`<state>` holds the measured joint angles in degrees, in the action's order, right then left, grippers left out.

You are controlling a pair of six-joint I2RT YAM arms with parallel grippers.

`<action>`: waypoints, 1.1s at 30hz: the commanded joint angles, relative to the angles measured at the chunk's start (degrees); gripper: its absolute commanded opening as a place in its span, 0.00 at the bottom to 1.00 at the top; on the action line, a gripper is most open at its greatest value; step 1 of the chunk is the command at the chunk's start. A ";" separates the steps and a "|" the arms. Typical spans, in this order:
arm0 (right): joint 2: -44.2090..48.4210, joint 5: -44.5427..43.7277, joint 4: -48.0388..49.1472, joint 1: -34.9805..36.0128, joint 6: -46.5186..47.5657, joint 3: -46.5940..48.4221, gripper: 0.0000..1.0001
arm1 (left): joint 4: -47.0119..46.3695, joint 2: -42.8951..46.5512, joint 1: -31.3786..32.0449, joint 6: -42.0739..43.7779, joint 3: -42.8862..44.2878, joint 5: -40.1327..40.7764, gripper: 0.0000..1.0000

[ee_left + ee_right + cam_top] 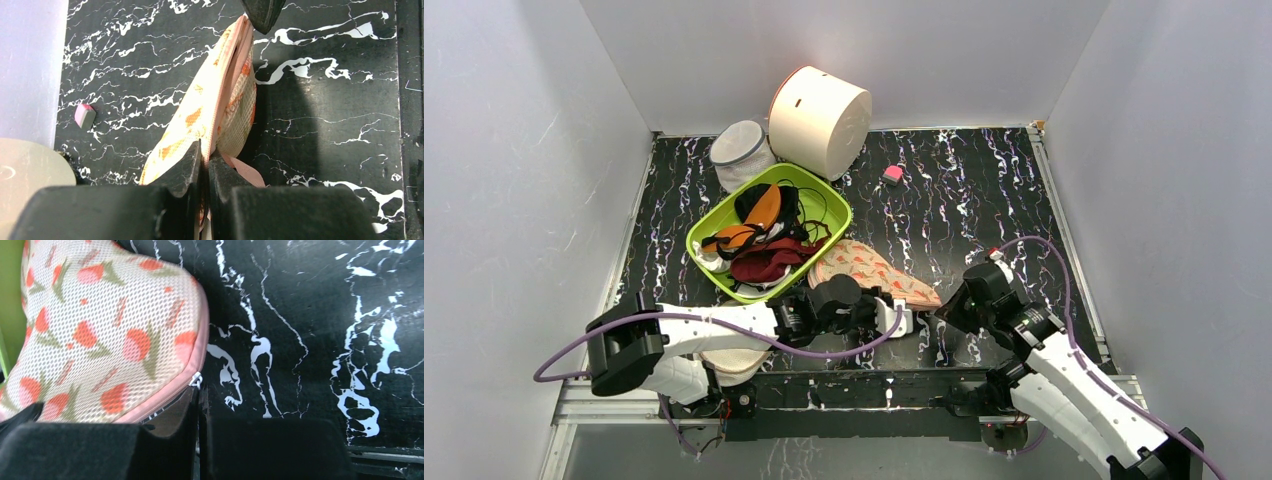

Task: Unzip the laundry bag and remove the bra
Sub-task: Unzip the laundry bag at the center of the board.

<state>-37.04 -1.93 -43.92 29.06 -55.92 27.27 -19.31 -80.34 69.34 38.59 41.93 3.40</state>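
Observation:
The laundry bag (872, 270) is a peach mesh pouch with red-orange and green motifs, lying on the black marbled table just right of the green bin. My left gripper (896, 318) is shut on the bag's near edge; in the left wrist view its jaws (206, 160) pinch the pink zipper seam of the laundry bag (200, 110), which stands on edge. My right gripper (944, 306) is at the bag's right end, its jaws (199, 390) shut on the small white zipper pull (196, 380). The laundry bag (100, 330) fills the left of that view. The bra is hidden.
A green bin (832, 197) holding other bras stands left of the bag. Behind it are a white mesh cylinder (739, 150) and a round cream pouch (819, 120). A small pink block (892, 173) lies farther back. White walls enclose the table.

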 commanded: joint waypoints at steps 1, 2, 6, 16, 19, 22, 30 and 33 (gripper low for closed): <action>-2.46 -10.76 -0.74 0.03 -4.14 1.82 0.00 | -1.09 4.91 -1.39 0.87 -0.59 2.42 0.00; -3.20 -11.41 0.25 0.03 -3.74 1.78 0.00 | -1.11 5.07 -1.48 0.87 -0.52 2.37 0.00; -5.38 -13.30 5.32 0.03 0.06 1.21 0.00 | -0.93 5.91 -1.75 0.53 -0.36 2.40 0.00; -4.68 -10.87 17.10 -0.05 7.57 -1.09 0.00 | -0.45 6.12 -1.80 0.05 -0.32 1.99 0.00; -3.81 -7.86 15.28 -0.04 9.59 0.44 0.00 | 0.82 5.21 -1.85 -0.43 0.58 0.41 0.04; -2.57 -2.06 15.33 0.00 9.13 0.04 0.00 | 2.94 4.89 -1.85 -1.05 1.25 -2.84 0.23; 0.65 1.97 9.50 -0.05 8.08 -0.21 0.00 | 6.51 6.94 -1.76 -2.35 2.53 -13.25 0.74; 2.08 2.17 9.42 -0.05 8.19 -0.74 0.00 | 9.22 7.54 -1.75 -2.38 4.14 -17.16 0.84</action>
<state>-37.04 -1.32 -34.79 29.15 -48.10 24.75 -12.93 -76.20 67.92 36.67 42.22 -6.04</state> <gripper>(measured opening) 0.009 0.784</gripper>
